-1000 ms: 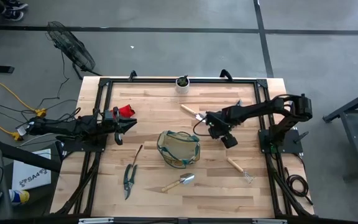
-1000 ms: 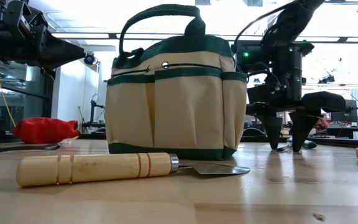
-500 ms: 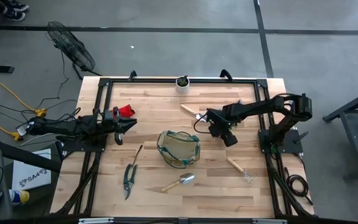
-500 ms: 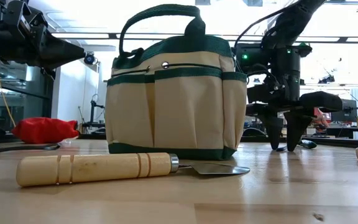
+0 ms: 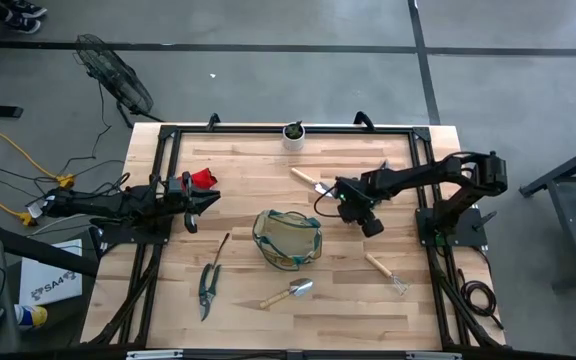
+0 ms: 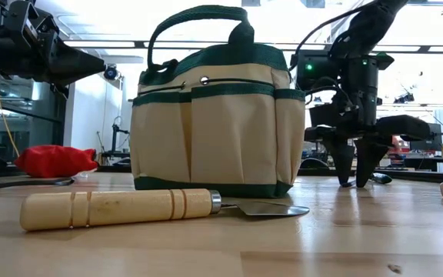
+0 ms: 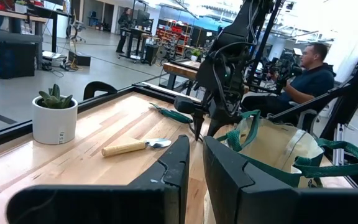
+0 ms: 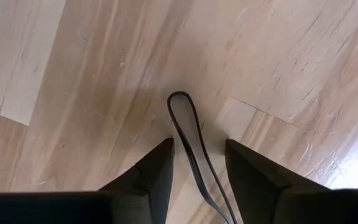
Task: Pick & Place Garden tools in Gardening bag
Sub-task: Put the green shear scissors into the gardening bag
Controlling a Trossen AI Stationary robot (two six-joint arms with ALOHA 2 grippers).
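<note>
The tan gardening bag (image 5: 288, 238) with green trim stands upright on its base at mid-table. My right gripper (image 8: 197, 146) points straight down beside the bag's far right. It is open, with one finger on each side of a thin black cord loop (image 8: 178, 93) that lies flat on the wood, and it touches neither side. A wooden-handled trowel (image 5: 304, 178) lies just beyond it. Another trowel (image 5: 288, 292), pruning shears (image 5: 208, 290), a fork (image 5: 383, 270) and a red item (image 5: 201, 178) also lie on the table. My left gripper (image 5: 204, 200) hovers shut and level at the left edge.
A small white pot with a green plant (image 5: 294, 132) stands at the far edge. A thin dark tool (image 5: 220, 248) lies left of the bag. A black frame (image 5: 168, 135) rims the table. Bare wood lies right of my right gripper. A seated person (image 7: 309, 81) shows in the room beyond.
My right gripper's fingers have drawn closer together around the cord loop, their tips staying low over the table. The bag and the tools lie as before.
</note>
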